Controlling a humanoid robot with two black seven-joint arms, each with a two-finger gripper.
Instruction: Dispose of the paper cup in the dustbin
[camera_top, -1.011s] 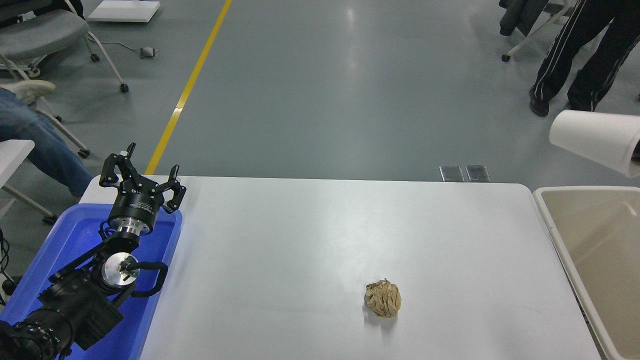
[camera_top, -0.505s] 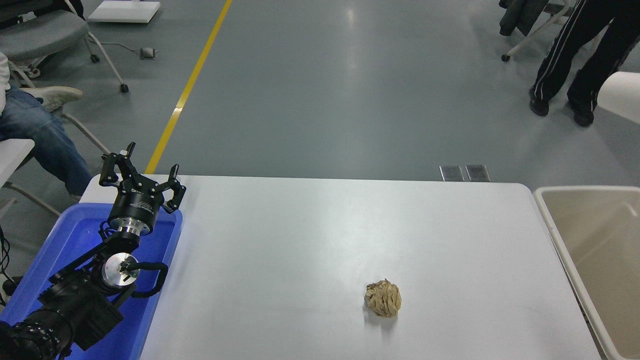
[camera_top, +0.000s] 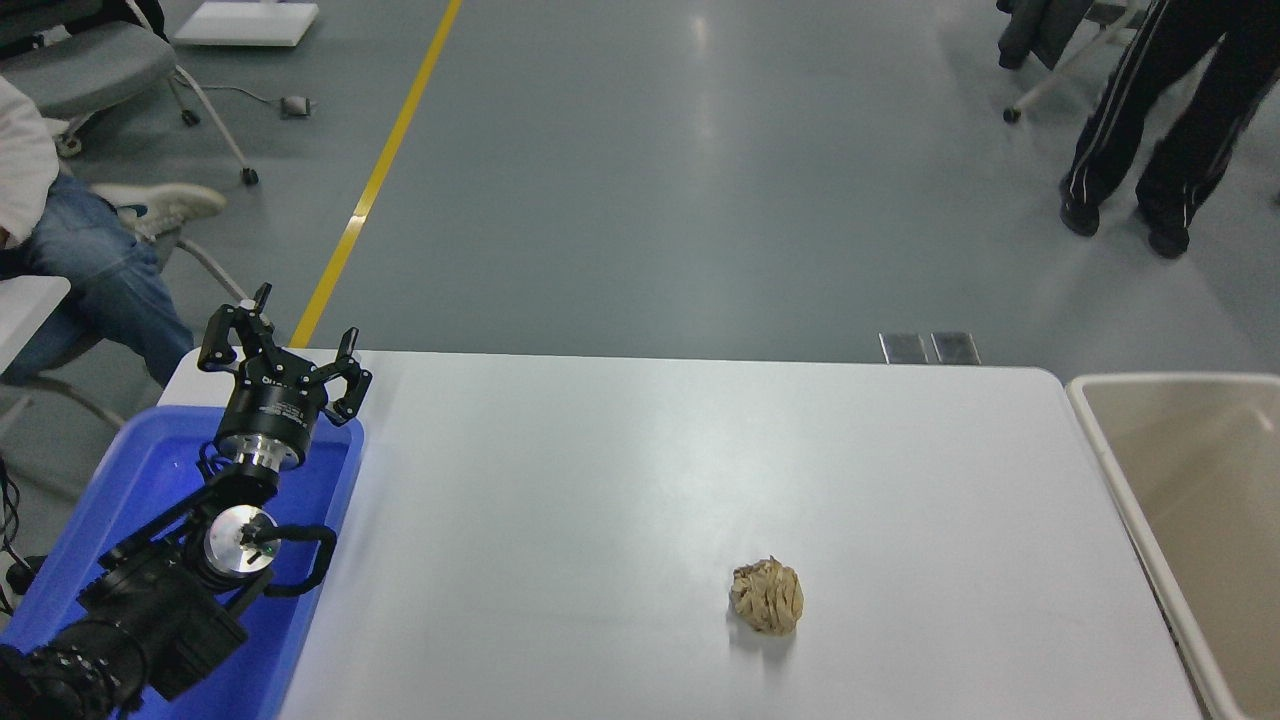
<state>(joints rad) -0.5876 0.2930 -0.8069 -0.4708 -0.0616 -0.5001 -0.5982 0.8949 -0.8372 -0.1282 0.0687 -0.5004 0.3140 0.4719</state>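
Note:
The paper cup is out of view. The dustbin (camera_top: 1190, 470), a large beige bin with a lighter rim, stands at the table's right end and runs off the picture's right edge; the part of its inside that shows holds nothing. My left gripper (camera_top: 283, 345) is open and empty, parked at the lower left above the blue tray. My right arm and gripper are out of view.
A crumpled tan-brown paper wad (camera_top: 767, 597) lies on the white table (camera_top: 640, 480), right of the middle. A bright blue tray (camera_top: 120, 490) sits under my left arm. A seated person (camera_top: 90, 270) is at the far left and a standing person's legs (camera_top: 1150, 110) at the top right.
The cup, seen at the right edge above the dustbin, rose toward the upper right and has left the view. The seated person at the left shifted their legs.

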